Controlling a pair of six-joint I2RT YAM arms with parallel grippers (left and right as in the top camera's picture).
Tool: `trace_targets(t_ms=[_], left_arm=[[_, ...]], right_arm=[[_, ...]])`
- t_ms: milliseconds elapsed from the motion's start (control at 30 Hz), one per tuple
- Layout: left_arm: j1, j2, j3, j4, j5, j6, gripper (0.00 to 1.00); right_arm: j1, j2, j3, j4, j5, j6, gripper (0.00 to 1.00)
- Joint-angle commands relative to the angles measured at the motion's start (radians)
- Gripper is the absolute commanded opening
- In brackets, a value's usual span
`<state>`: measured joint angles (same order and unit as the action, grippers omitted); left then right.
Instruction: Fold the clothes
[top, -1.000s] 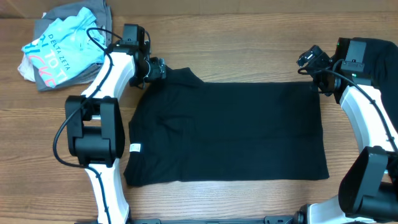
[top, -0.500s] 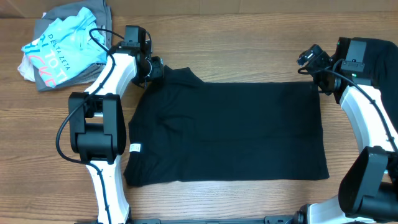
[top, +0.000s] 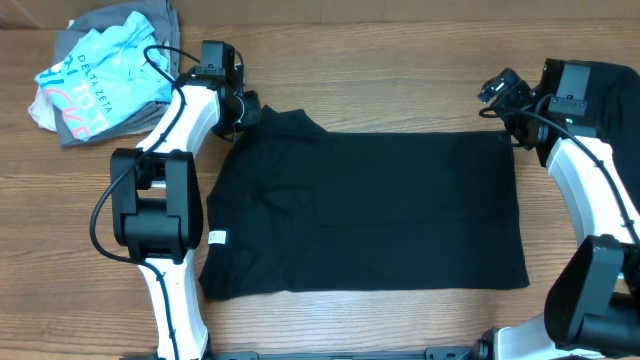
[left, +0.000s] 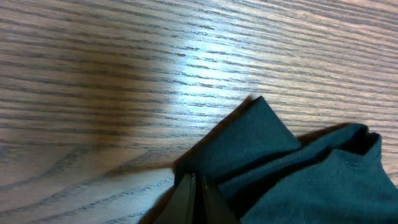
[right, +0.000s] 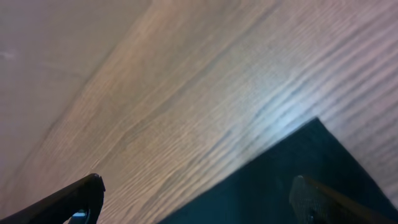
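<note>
Surface: a wood-grain table (top: 400, 40), light brown. A patch of glare is seen on the grain in the left wrist view. Past the table's edge a plain pale area (right: 37, 37) is caught by the right wrist camera; what it is cannot be told. No more of the room is shown.

The black T-shirt (top: 370, 210) is spread flat at mid-table, with its white tag (top: 218, 237) at the near left edge.

The left gripper (top: 248, 110) is set at the shirt's far left corner. Its fingers (left: 186, 202) are pressed together, with the fabric edge pinched between them.

The right gripper (top: 500, 92) is held above the far right corner, spread wide, with nothing gripped.

A pile of garments (top: 100, 75), light blue with lettering over grey, is noted at the far left. A dark garment (top: 615, 90) lies at the far right, partly under the right arm.
</note>
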<state>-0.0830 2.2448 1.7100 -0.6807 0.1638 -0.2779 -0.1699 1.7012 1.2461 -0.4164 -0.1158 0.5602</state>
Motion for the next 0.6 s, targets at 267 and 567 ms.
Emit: trace_targets(t_ms=[267,567], left_arm=[[0.002,0.016,0.027,-0.022,0.012,0.008,0.04],[0.002,0.016,0.027,-0.034,0.013,0.009,0.04]], right_arm=[[-0.075,0.142,0.235,-0.098,0.056,-0.179,1.0],[-0.087,0.318,0.313,-0.212,0.145,-0.275,1.0]])
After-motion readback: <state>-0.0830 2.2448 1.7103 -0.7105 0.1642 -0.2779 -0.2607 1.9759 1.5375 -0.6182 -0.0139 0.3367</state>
